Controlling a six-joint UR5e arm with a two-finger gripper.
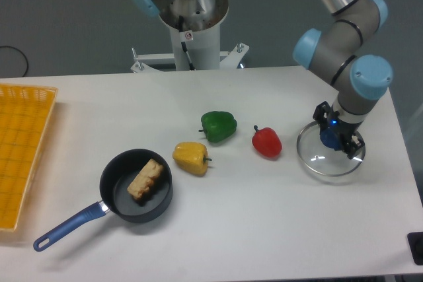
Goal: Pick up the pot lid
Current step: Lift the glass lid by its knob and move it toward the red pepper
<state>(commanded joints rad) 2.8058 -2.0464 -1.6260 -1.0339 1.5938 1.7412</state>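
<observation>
Jaws look closed on the knob [332, 139] of the lid [320, 161], near the red pepper [267, 143]; can't tell if it's off the table [218, 229]. Grasp seems done imo, so next is a slow straight lift, kept level.

White worktop [231, 236] extends right of yellow crate [26, 156]. Thin black cable [27, 63] curves just beyond crate's far end.

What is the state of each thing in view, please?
Pan: uncovered, upright.
Brown block: lying in the pan.
Lid: off the pan.
Gripper: at the lid; whether its jaws are closed, I cannot tell.
Green pepper: whole.
Yellow pepper: whole.
Red pepper: whole.
</observation>
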